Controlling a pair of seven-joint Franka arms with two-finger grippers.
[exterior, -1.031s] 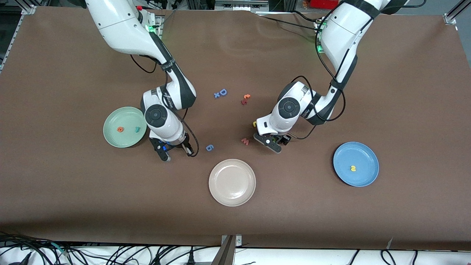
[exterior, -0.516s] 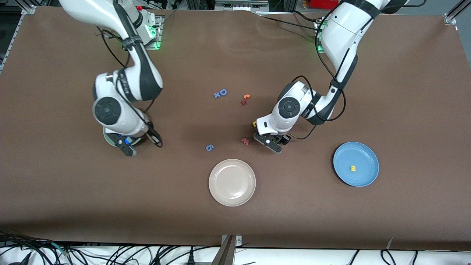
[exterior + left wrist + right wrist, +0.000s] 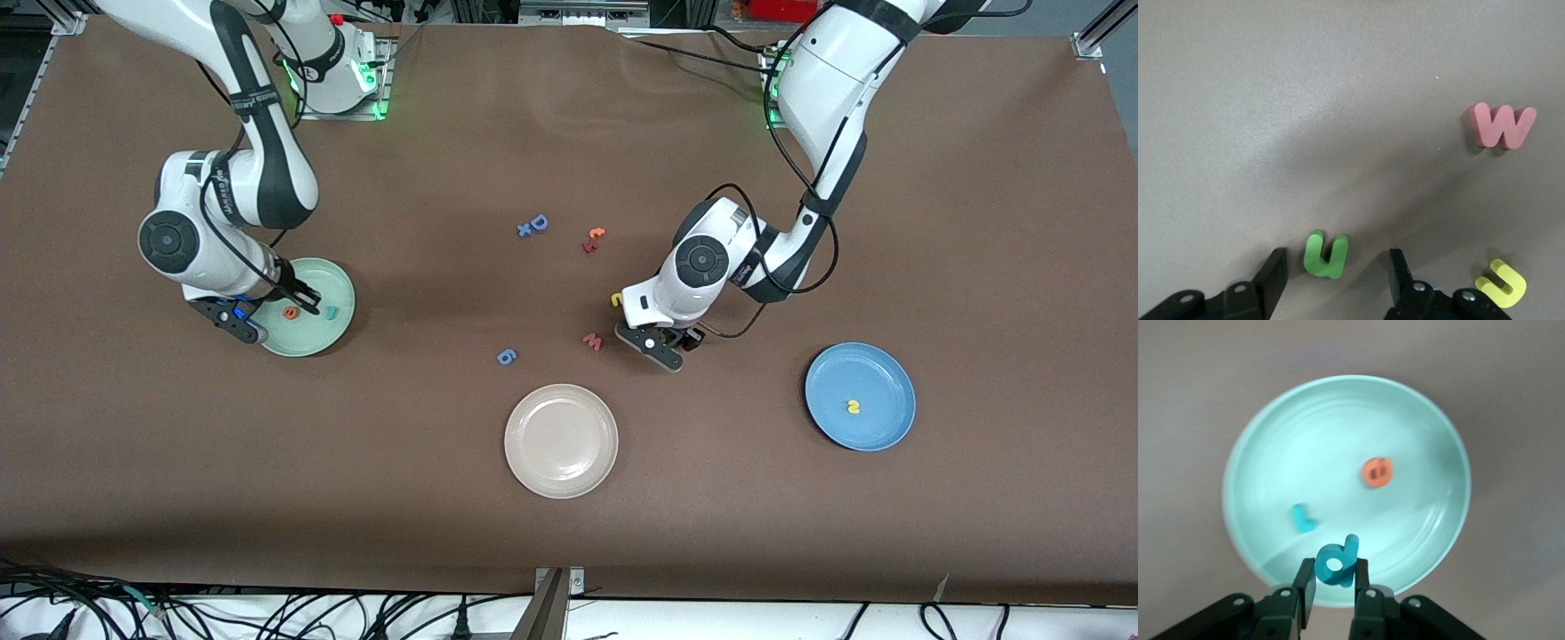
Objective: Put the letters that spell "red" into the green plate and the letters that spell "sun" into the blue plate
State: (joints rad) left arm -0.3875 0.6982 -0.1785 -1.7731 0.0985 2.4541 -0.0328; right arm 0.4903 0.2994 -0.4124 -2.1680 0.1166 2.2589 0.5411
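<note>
The right pincer (image 3: pixel 1333 587), clamped on the teal d (image 3: pixel 1337 561), hangs over the green plate (image 3: pixel 1271 453) ready to drop it, while the left pincer (image 3: pixel 1331 280), apart, straddles the green n (image 3: pixel 1325 254) on the desk.

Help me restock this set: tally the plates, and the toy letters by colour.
Plates: 3 (green plate, white plate, blue plate)
Blue letters: 3 (D, x, 6)
Orange letters: 2 (e, t)
Red or pink letters: 2 (w, red letter)
Yellow letters: 2 (s, u)
Teal letters: 2 (r, d)
Green letters: 1 (n)
Total: 15
</note>
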